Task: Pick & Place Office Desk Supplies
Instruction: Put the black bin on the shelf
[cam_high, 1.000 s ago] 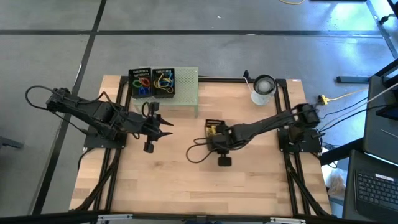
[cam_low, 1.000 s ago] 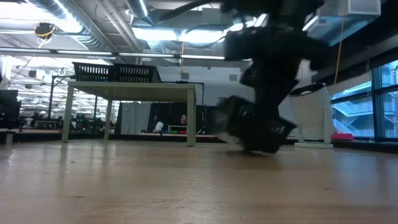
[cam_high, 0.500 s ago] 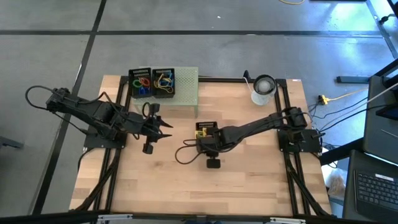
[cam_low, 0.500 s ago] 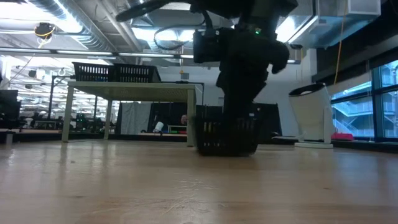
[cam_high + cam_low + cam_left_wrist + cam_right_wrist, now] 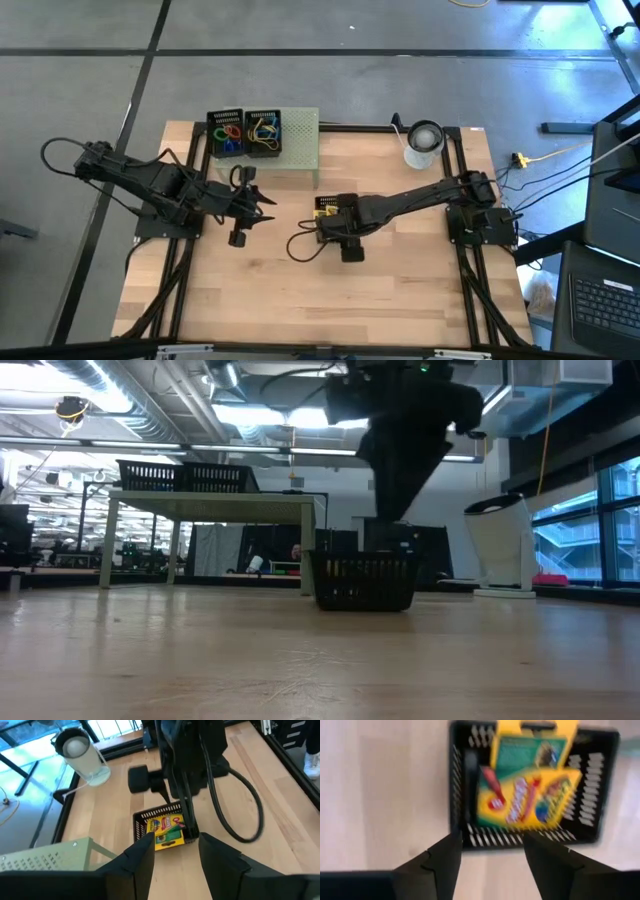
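a black basket [image 5: 333,212] with a crayon box [image 5: 527,782] was set down mid-table, the right gripper [image 5: 490,851] spread wide, stand placement remaining.

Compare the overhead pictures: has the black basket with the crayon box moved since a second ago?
Yes. The black basket has shifted leftward on the table, away from the white roll and nearer the mesh stand. The right gripper, open, is above it.
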